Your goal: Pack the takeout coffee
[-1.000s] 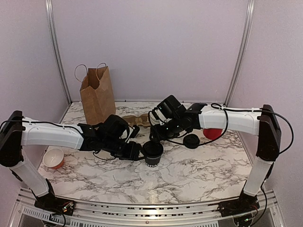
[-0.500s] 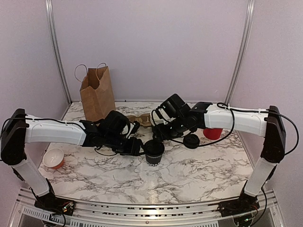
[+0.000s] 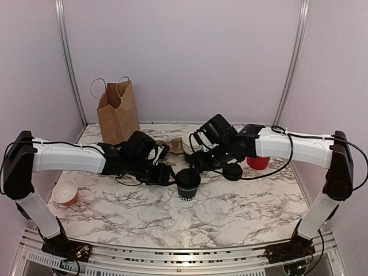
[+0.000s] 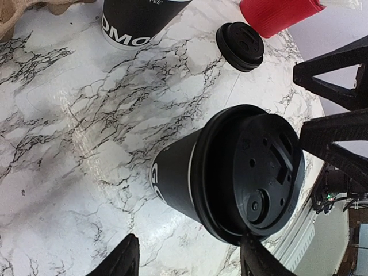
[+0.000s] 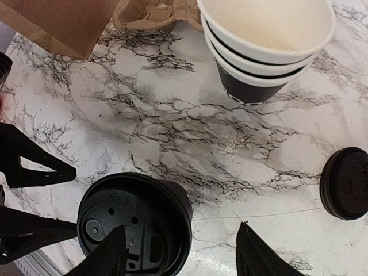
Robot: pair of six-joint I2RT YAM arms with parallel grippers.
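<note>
The takeout coffee (image 3: 187,184), a black cup with white lettering and a black lid, stands upright on the marble table (image 3: 241,213). My left gripper (image 3: 167,176) hovers open just left of it. In the left wrist view the coffee (image 4: 241,172) lies past the open left gripper (image 4: 190,265), whose right fingertip (image 4: 257,261) sits at the lid's rim. My right gripper (image 3: 199,164) is open above and behind the cup. From the right wrist the coffee (image 5: 135,224) shows at the left fingertip (image 5: 109,253) of the open right gripper (image 5: 184,256). Nothing is held.
A brown paper bag (image 3: 119,114) stands upright at the back left. A cardboard cup carrier (image 3: 171,147) lies beside it. A stack of lidless cups (image 5: 267,46), a loose black lid (image 3: 232,171) and a red cup (image 3: 258,162) sit right of centre. A small orange bowl (image 3: 65,192) is far left.
Both arms have shifted slightly toward the back and right. The coffee has stayed put. The cup stack behind the right gripper has come into view.
</note>
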